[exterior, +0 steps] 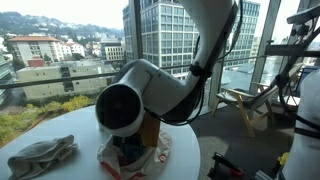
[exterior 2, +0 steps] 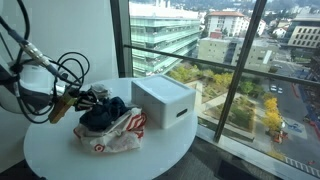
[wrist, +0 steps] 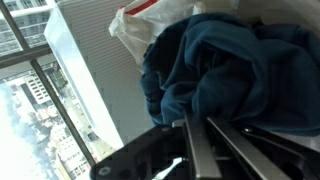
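Observation:
A dark blue cloth [exterior 2: 105, 115] lies bunched on a crumpled white plastic bag with red print [exterior 2: 122, 136] on a round white table [exterior 2: 100, 162]. My gripper [exterior 2: 87, 100] comes in from the side and its fingers are down at the cloth's edge. In the wrist view the two fingers [wrist: 195, 122] sit close together and press into the blue cloth [wrist: 230, 60], with the bag [wrist: 135, 22] behind it. The fingers look shut on a fold of the cloth. In an exterior view the arm's wrist hides part of the cloth [exterior: 128, 150] and the bag [exterior: 155, 160].
A white box [exterior 2: 163, 100] stands on the table just beyond the bag, near the window. A grey crumpled cloth [exterior: 45, 155] lies on the table away from the bag. Floor-to-ceiling windows [exterior 2: 230, 60] surround the table. Cables [exterior 2: 70, 68] hang off the arm.

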### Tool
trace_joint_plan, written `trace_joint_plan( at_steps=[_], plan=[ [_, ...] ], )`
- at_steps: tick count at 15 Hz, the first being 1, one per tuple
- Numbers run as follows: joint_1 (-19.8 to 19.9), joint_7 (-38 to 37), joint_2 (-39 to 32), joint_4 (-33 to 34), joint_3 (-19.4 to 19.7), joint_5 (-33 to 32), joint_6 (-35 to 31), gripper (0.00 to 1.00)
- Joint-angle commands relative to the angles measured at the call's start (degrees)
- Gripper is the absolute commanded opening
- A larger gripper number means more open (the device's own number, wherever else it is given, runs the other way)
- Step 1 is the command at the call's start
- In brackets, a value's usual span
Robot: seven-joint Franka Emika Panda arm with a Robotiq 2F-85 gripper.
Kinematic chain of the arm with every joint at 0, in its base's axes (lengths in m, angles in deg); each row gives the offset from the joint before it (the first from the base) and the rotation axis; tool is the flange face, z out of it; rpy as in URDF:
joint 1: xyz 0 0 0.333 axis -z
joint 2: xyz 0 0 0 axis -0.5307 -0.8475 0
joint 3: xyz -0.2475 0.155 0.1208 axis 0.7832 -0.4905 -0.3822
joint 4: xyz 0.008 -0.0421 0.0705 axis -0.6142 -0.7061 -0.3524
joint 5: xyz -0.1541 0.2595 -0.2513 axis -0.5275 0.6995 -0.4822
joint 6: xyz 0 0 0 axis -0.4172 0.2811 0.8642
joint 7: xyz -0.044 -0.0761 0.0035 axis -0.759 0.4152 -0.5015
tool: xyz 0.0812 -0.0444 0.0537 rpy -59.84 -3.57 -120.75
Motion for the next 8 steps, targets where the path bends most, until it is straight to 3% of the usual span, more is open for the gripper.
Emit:
trace_joint_plan(
  at_steps=[1,8],
  plan=[
    [1.7,-1.1,-0.6,0.6,2.8,-2.2,-2.6,0.04],
    [7.5,-4.5,-10.6,6.1,7.9,-8.9,-12.1,0.04]
  ],
)
